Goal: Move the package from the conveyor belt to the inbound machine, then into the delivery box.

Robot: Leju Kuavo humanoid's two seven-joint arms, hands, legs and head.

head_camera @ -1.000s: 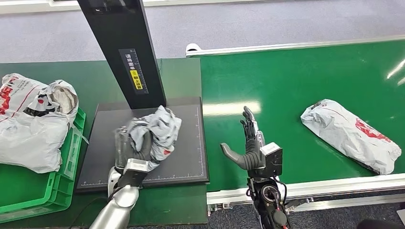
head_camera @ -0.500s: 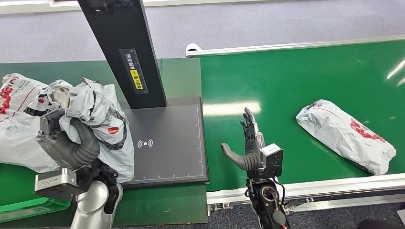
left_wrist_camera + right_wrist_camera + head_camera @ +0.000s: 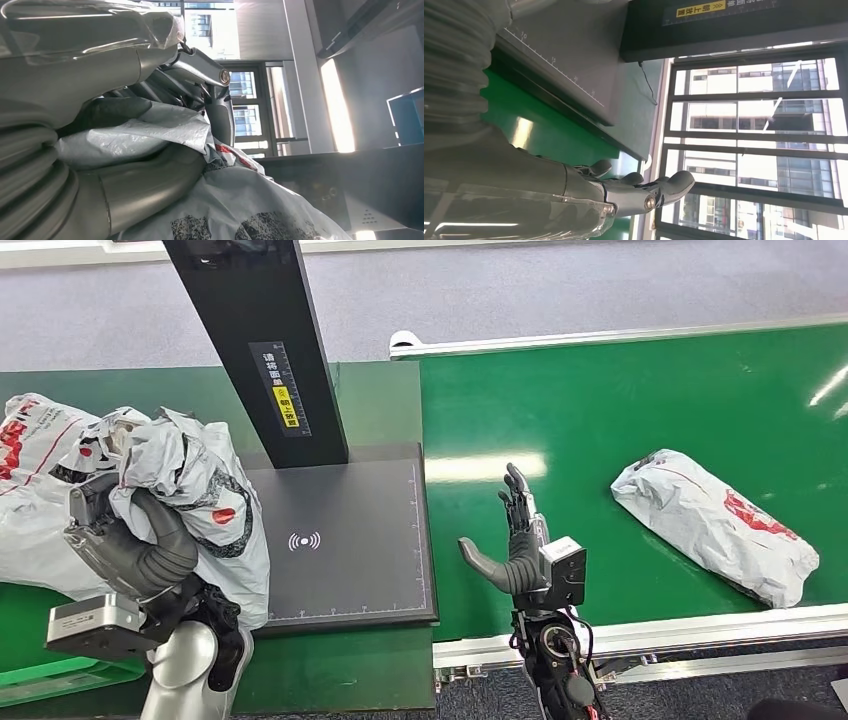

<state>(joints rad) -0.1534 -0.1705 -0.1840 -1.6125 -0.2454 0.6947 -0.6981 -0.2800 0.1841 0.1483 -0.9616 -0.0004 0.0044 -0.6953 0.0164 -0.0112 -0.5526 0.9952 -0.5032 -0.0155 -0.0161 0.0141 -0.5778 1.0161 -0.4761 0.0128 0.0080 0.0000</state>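
Package (image 3: 190, 490): crumpled grey poly mailer with black and red print, gripped by the left hand (image 3: 125, 540) beside the green delivery box (image 3: 60, 675), which contains other mailers. Black inbound machine (image 3: 350, 540) stands on a green table; grey floor lies beyond. Right hand (image 3: 515, 540) hovers empty, fingers spread, over the green conveyor belt (image 3: 620, 400), which carries a second package (image 3: 715, 525).
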